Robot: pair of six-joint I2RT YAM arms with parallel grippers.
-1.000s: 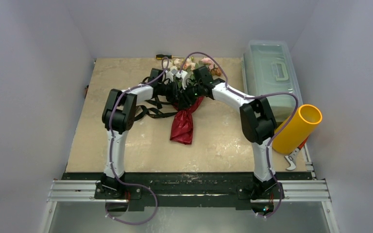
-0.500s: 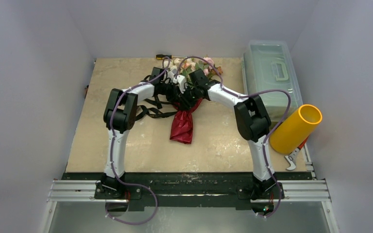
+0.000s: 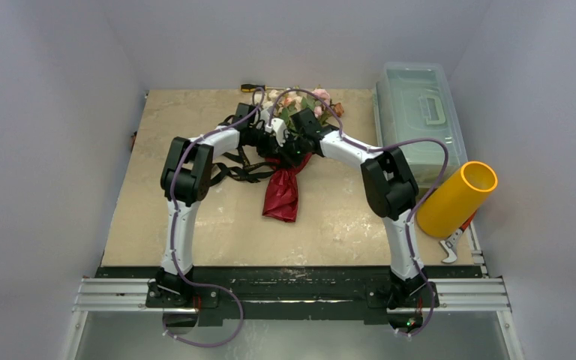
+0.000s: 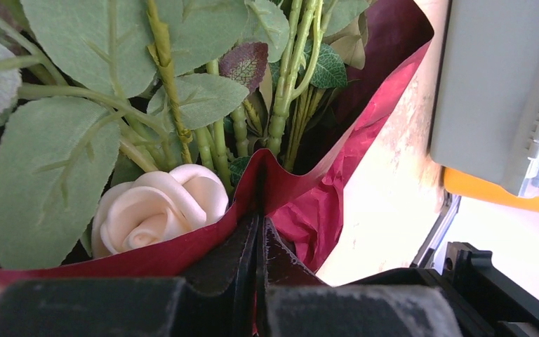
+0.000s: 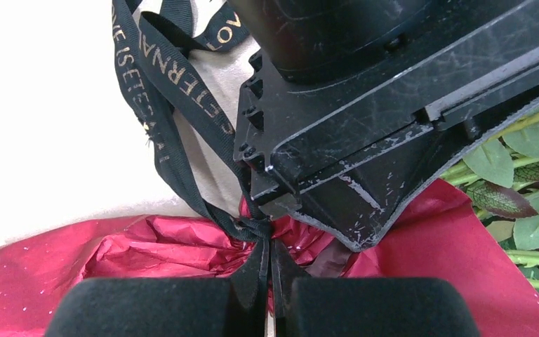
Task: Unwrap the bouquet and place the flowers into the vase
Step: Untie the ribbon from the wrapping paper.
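Top external view: the bouquet (image 3: 283,191) lies at the far middle of the beige table (image 3: 195,217), with its cream and pink flowers (image 3: 304,101) fanned toward the far edge. The left gripper (image 4: 256,256) is pinched tight on the stiff, folded rim of the maroon paper (image 4: 337,140), beside a smooth cream rose (image 4: 158,210). The right gripper (image 5: 270,281) is clamped on the woven, gold-lettered black ribbon (image 5: 154,91) at its knot. The smooth yellow cylindrical vase (image 3: 457,196) stands upright at the right edge.

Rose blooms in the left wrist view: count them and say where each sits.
1. A cream rose sits lower left, against the edge of the maroon paper, below green leaves. More may be hidden behind leaves.
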